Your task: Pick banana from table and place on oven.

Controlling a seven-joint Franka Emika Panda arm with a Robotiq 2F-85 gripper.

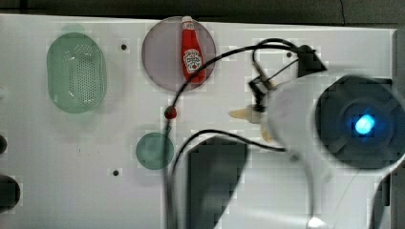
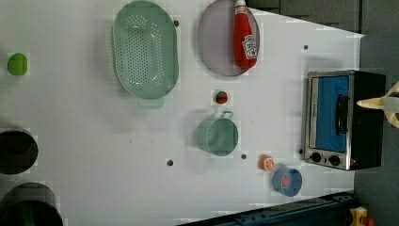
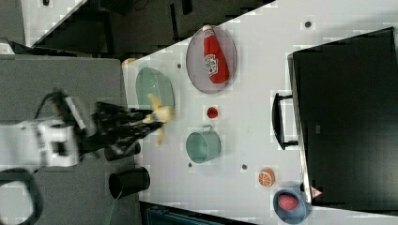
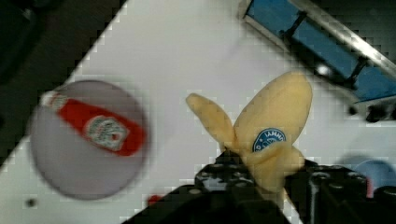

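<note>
A ketchup bottle [image 2: 245, 36] lies on a grey plate [image 2: 217, 42] beside a green colander [image 2: 145, 49] (perforated), near a teal pot [image 2: 218, 136] and orange slice [image 2: 266, 163].

Arm [image 1: 296, 114] on my feed: glossy white rounded shell, one joint capped by a dark disc with a bright blue light at its centre. Black cables loop from behind the fingers back along the links. Gripper [image 4: 261, 179]: matte black block, small round screw heads dotting the face just behind the fingers. Right view shows white segments with grey-black seams.
</note>
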